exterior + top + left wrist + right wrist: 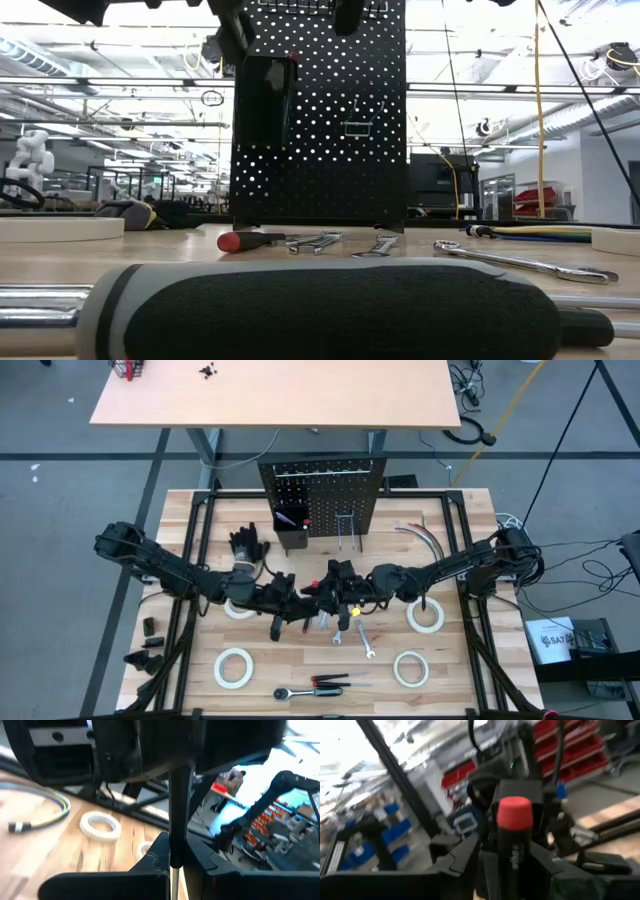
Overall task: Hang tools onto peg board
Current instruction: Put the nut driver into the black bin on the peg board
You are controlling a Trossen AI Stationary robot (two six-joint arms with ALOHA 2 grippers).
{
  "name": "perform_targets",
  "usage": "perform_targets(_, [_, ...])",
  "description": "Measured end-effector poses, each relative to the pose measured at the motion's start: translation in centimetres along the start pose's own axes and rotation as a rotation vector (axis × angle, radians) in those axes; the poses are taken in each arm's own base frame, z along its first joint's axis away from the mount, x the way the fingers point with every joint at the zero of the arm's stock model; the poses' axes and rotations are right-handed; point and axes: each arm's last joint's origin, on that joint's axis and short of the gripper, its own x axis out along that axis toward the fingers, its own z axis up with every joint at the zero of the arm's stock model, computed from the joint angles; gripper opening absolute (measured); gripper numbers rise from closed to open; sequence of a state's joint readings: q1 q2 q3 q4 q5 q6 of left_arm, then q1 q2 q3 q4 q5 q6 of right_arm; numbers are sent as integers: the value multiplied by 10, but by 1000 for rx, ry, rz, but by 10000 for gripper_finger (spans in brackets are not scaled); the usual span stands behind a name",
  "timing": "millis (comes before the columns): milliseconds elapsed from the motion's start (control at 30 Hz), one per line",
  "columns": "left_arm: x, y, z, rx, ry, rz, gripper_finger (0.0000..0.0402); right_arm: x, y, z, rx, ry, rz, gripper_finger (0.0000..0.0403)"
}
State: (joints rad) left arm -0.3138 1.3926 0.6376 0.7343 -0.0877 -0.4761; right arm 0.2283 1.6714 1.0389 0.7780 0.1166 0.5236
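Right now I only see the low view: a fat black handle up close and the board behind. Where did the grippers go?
Observer: The left gripper and the right gripper meet mid-table, in front of the board.
Operator: Are they holding anything?
Observer: The left gripper is shut on a screwdriver, by its thin shaft.
Operator: And the right one?
Observer: The screwdriver's red-capped handle sits in the right gripper; I can't tell whether it grips.
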Motion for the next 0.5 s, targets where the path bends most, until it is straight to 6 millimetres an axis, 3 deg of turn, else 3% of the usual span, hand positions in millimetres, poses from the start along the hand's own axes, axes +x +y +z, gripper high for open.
perform_targets(233, [-1, -2, -8, -11, 82, -7, 17, -2, 0, -10, -23, 118, -26, 140])
perform_targets(500, [-1, -6, -11, -9, 86, -13, 17, -9, 8, -2, -78, 126, -27, 141])
